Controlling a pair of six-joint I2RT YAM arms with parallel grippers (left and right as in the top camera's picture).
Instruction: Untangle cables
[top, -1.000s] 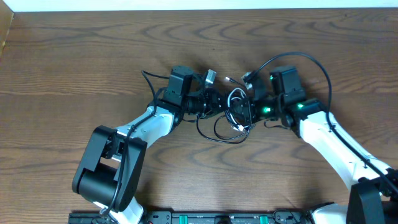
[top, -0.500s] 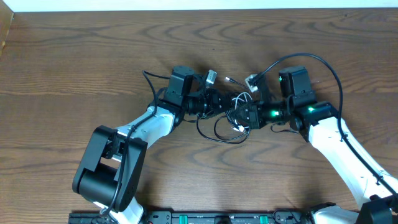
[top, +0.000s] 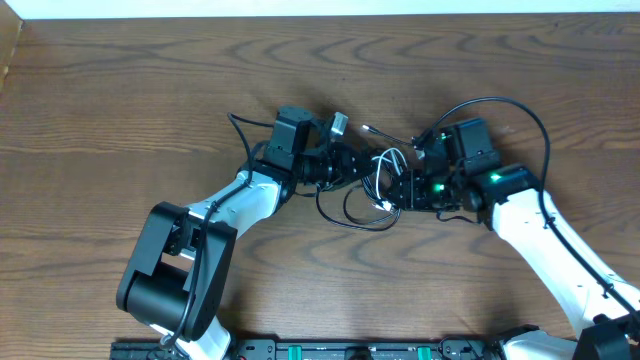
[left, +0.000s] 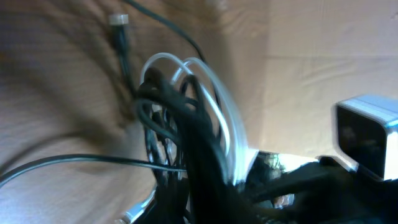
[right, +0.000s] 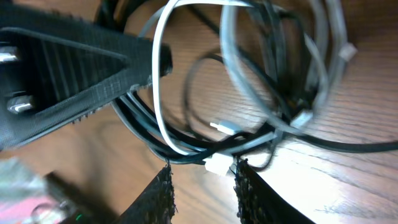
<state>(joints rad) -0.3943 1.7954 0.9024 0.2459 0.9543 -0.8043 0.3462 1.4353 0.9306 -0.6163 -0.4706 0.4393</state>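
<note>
Untangling not done: the cables (top: 378, 186), black cords and one white, lie looped in a single knot just ahead of the right gripper (right: 204, 174), whose jaws stand apart, clamping nothing. The left gripper (top: 345, 166) sits beyond the knot from it, its state not discernible. All separation is outstanding.

The place is identified as a robotics laboratory bench. A dark brown wood-grain tabletop (top: 120, 100) is viewed from directly above. Two white-and-black jointed robot arms, the left arm (top: 230, 205) and the right arm (top: 540, 235), are based at its near edge, where a black equipment rail with green fittings (top: 330, 350) is fixed. Green indicator lights (top: 435, 186) are lit on the right arm. A plain white strip (top: 300, 8) is seen along the far edge.
</note>
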